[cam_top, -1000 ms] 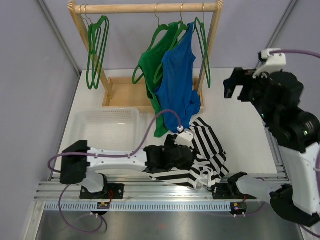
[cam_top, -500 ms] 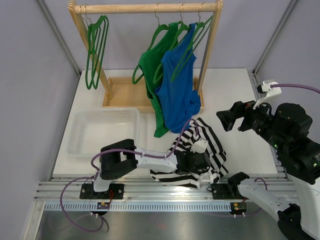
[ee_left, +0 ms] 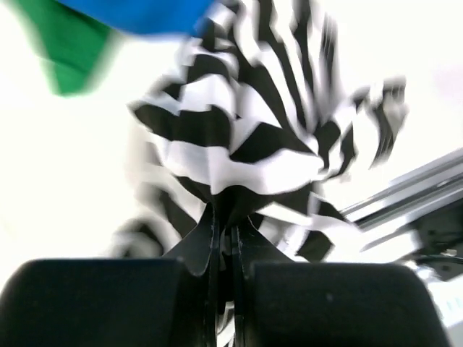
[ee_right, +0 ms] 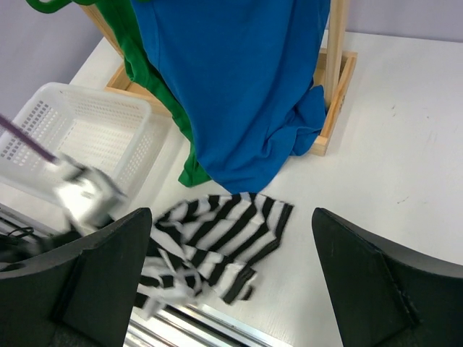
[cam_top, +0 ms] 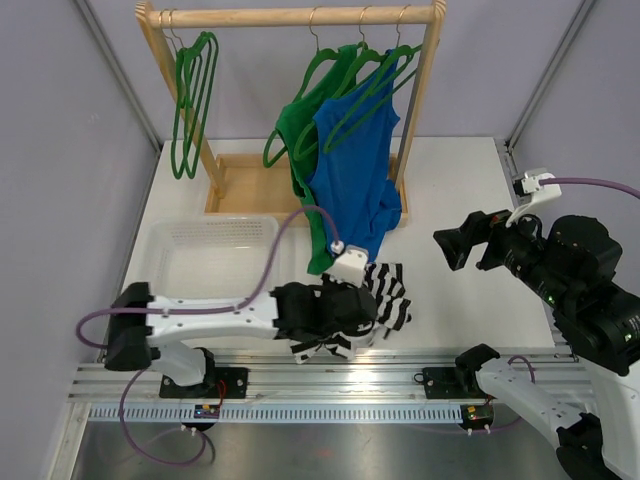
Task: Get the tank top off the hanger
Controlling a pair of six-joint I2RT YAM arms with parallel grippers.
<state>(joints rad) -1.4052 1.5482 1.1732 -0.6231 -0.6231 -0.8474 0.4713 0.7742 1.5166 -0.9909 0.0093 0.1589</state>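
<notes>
A black-and-white striped tank top (cam_top: 388,296) lies bunched on the table near the front edge, off any hanger. My left gripper (cam_top: 345,312) is shut on a fold of it; in the left wrist view the fingers (ee_left: 210,238) pinch the striped cloth (ee_left: 239,137). A blue tank top (cam_top: 355,170) hangs on a green hanger (cam_top: 372,85) on the rack, with a green tank top (cam_top: 298,140) beside it. My right gripper (cam_top: 468,242) hovers open over the right of the table, looking down on the striped top (ee_right: 217,231) and the blue top (ee_right: 239,87), holding nothing.
The wooden rack (cam_top: 290,15) stands at the back on a wooden base (cam_top: 250,185). Empty green hangers (cam_top: 190,100) hang at its left end. A white plastic basket (cam_top: 160,262) sits left of the striped top. A metal rail (cam_top: 320,385) runs along the front edge.
My left gripper closed on the striped tank top and dragged it left, bunching it up. The right arm dropped lower a second ago and has stayed open and nearly still since.
</notes>
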